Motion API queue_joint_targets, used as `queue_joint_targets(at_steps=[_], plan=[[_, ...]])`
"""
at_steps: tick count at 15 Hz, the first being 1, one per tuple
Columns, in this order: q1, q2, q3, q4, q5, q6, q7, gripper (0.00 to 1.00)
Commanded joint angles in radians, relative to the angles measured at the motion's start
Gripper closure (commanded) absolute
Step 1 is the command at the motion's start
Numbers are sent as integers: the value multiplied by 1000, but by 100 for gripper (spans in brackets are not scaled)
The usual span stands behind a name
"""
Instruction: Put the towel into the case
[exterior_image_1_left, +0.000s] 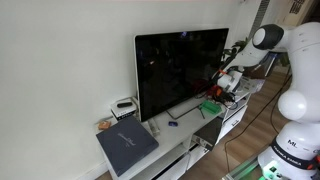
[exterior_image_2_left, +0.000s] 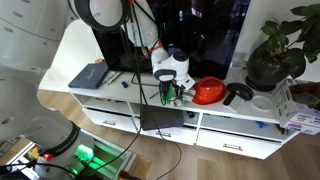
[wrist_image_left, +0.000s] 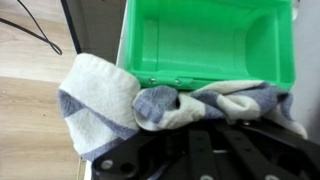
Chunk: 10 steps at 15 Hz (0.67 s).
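In the wrist view an open green plastic case (wrist_image_left: 205, 40) lies just ahead of my gripper (wrist_image_left: 200, 125). A white towel with grey-blue checks (wrist_image_left: 105, 95) is bunched at my fingertips and hangs over the case's near rim, with a large fold drooping to the left outside the case. My gripper looks shut on the towel. The case's inside is bare green. In both exterior views the gripper (exterior_image_2_left: 170, 85) (exterior_image_1_left: 226, 84) hovers over the white TV cabinet, with the green case (exterior_image_2_left: 181, 96) below it.
A large black TV (exterior_image_1_left: 180, 70) stands behind on the white cabinet (exterior_image_2_left: 110, 95). A red object (exterior_image_2_left: 208, 92) sits beside the case, and a potted plant (exterior_image_2_left: 275, 50) beyond it. A grey book (exterior_image_1_left: 127, 145) lies at the cabinet's far end. One drawer (exterior_image_2_left: 160, 120) is open.
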Motion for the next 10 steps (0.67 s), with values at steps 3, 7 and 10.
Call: queue_joint_targets(at_steps=[3,7,10], plan=[[48,90,-41,92,-2,-51,35,100],[78,105,-68,117,-5,-87,48,100],[82,79,-74,104,3,-97,40,100]])
